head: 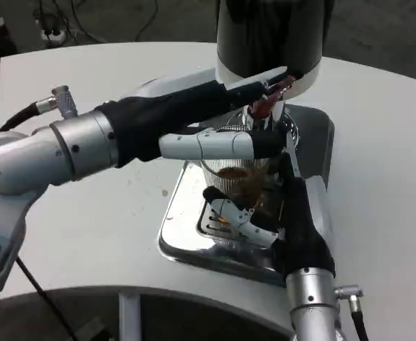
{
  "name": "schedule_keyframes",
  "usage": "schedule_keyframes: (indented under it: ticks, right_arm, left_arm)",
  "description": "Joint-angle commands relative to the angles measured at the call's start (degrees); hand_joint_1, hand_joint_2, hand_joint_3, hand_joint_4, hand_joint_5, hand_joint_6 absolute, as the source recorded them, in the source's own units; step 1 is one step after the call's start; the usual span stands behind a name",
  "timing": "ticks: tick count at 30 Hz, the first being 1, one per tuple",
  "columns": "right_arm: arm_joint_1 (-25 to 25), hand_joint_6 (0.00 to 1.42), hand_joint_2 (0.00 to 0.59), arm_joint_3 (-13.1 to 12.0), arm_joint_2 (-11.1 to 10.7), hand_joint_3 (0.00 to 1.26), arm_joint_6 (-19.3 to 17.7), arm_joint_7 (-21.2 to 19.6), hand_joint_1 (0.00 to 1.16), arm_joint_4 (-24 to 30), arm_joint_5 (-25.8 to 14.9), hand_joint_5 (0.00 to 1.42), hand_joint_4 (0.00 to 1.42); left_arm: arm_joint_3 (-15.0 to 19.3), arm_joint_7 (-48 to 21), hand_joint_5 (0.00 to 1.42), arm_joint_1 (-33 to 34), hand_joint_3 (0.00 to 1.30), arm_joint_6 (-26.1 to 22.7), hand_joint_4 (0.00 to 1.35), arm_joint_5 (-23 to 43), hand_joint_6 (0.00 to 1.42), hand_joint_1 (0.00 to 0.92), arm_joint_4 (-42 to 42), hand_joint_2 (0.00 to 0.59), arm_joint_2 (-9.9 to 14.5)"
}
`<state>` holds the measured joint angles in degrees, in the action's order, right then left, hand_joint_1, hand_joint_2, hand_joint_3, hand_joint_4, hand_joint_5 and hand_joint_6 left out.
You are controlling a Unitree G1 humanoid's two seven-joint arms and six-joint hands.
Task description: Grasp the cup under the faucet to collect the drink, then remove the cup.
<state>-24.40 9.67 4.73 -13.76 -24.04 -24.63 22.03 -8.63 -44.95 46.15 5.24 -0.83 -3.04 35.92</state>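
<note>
A clear ribbed cup [230, 179] with brown drink in it stands on the steel drip tray [185, 231], under the faucet of the black and white dispenser [268, 39]. My right hand [282, 209] is open around the cup from the right and front, its fingers [237, 213] not yet closed on the wall. My left hand [211, 117] reaches in from the left at faucet height. Its upper fingers [264, 77] lie over the red faucet lever [263, 106], and one white finger [208, 144] stretches across above the cup's rim. The faucet's spout is hidden behind the hands.
The dispenser and its tray stand in the middle of the white round table [87, 213]. Dark floor with cables lies beyond the far edge. Bare tabletop lies to the left and right of the tray.
</note>
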Motion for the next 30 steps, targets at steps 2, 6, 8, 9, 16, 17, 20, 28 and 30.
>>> schedule_keyframes:
  ticks: [2, 6, 8, 9, 16, 17, 20, 28, 30]
  right_arm:
    - [0.9, 0.0, 0.156, -0.1, 0.0, 0.0, -0.4, -0.1, 0.75, -0.2, -0.5, 0.0, 0.0]
    - [1.1, 0.0, 0.154, 0.4, 0.1, 0.0, 0.0, -0.5, 0.75, 0.2, 0.2, 0.0, 0.0]
    - [1.2, 0.0, 0.154, 0.7, 0.3, 0.0, 0.4, -1.1, 0.74, 0.6, 1.0, 0.0, 0.0]
    - [1.2, 0.0, 0.153, 0.9, 0.4, 0.0, 0.6, -1.5, 0.74, 0.7, 1.3, 0.0, 0.0]
    - [0.9, 0.02, 0.153, 1.5, 0.8, 0.0, 2.1, -2.6, 0.74, 0.7, 2.3, 0.0, 0.0]
    - [0.8, 0.04, 0.155, 1.5, 0.9, 0.0, 2.2, -2.6, 0.74, 0.7, 2.3, 0.0, 0.01]
    - [0.7, 0.05, 0.153, 1.5, 0.9, 0.0, 2.4, -2.7, 0.74, 0.6, 2.3, 0.0, 0.02]
    - [-0.3, 0.08, 0.152, 1.1, 1.1, 0.0, 2.6, -2.4, 0.74, -0.8, 1.9, 0.03, 0.03]
    - [-0.4, 0.08, 0.152, 1.1, 1.2, 0.0, 2.5, -2.5, 0.74, -1.2, 1.8, 0.04, 0.03]
  left_arm:
    - [-2.2, -1.3, 0.02, -0.3, 0.0, -0.4, 0.0, -2.2, 0.0, 0.0, -1.1, 0.056, -0.2]
    - [-2.4, -1.2, 0.02, -0.3, 0.0, -0.5, 0.0, -2.3, 0.0, 0.0, -0.9, 0.056, -0.2]
    - [-2.4, -1.2, 0.02, -0.2, 0.0, -0.7, 0.0, -2.4, 0.0, 0.0, -0.6, 0.056, -0.1]
    - [-2.4, -1.2, 0.02, -0.2, 0.0, -0.8, 0.0, -2.4, 0.0, 0.0, -0.5, 0.056, 0.0]
    - [-2.1, -1.3, 0.02, -0.6, 0.0, -1.4, 0.0, -2.6, 0.0, 0.0, 0.4, 0.058, 0.3]
    - [-2.0, -1.4, 0.02, -0.6, 0.0, -1.5, 0.0, -2.6, 0.0, 0.0, 0.5, 0.059, 0.3]
    - [-1.8, -1.4, 0.02, -0.6, 0.0, -1.7, 0.0, -2.7, 0.0, 0.0, 0.7, 0.062, 0.5]
    - [-1.9, -1.5, 0.02, -0.4, 0.0, -2.4, 0.0, -3.0, 0.0, 0.0, 1.5, 0.063, 0.5]
    - [-1.9, -1.6, 0.02, -0.4, 0.0, -2.5, 0.0, -3.2, 0.0, 0.0, 1.5, 0.063, 0.6]
